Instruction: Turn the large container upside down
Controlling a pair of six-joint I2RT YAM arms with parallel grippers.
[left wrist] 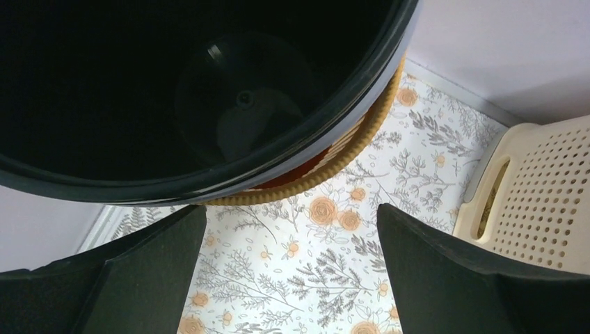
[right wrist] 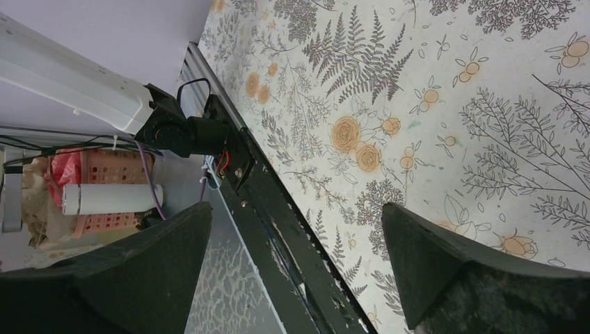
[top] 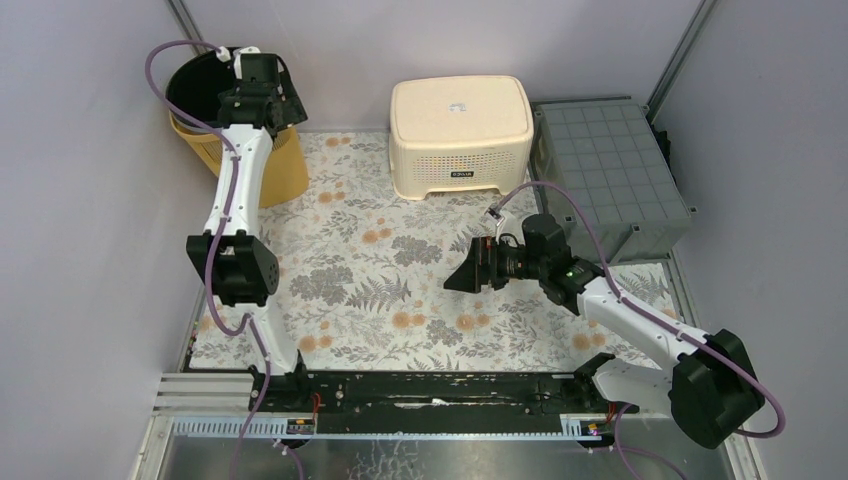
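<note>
The large black container [top: 195, 88] was seen upright, mouth upward, set in a yellow basket [top: 288, 168] at the far left corner of the desk [top: 400, 300]. The left gripper [left wrist: 291, 209] was positioned above its rim, jaws spread wide and empty. The right gripper [right wrist: 296, 206] was positioned over the desk's middle, jaws likewise wide, nothing gripped.

Floral cloth [top: 400, 290] is spread over the table. Cream perforated basket [top: 460, 135] is set upside down at far edge, approx. centre. Grey crate [top: 610, 175] is placed just beside it, right side, gridded face up. Pink basket [right wrist: 118, 163] w/ white tube [right wrist: 111, 198] is seen off-table.
</note>
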